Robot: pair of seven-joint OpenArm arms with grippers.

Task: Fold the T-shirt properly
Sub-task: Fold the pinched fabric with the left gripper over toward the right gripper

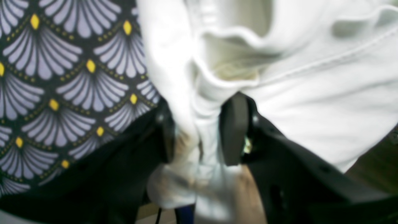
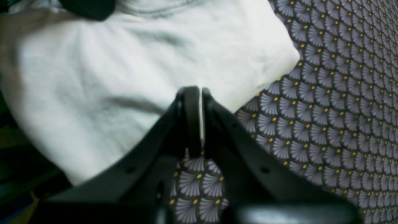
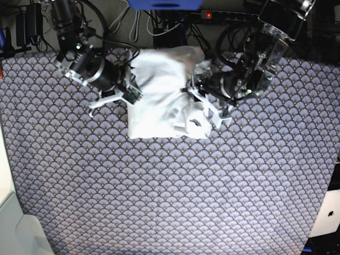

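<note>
The white T-shirt [image 3: 162,95] is held up, bunched in a rough rectangle, over the back middle of the table, with loose folds at its right side. My left gripper [image 3: 192,90] is at the shirt's right edge. In the left wrist view this gripper [image 1: 200,104] is closing on a thick bunch of the T-shirt [image 1: 311,102] that fills the gap between its pads. My right gripper [image 3: 133,93] is at the shirt's left edge. In the right wrist view it [image 2: 201,90] is shut, with a thin sliver of the T-shirt [image 2: 124,68] edge between the pads.
The table is covered with a dark cloth with a grey fan pattern [image 3: 170,191]. Cables and a power strip [image 3: 234,15] lie behind the back edge. White objects stand at the lower left [image 3: 10,228] and lower right [image 3: 326,212] corners.
</note>
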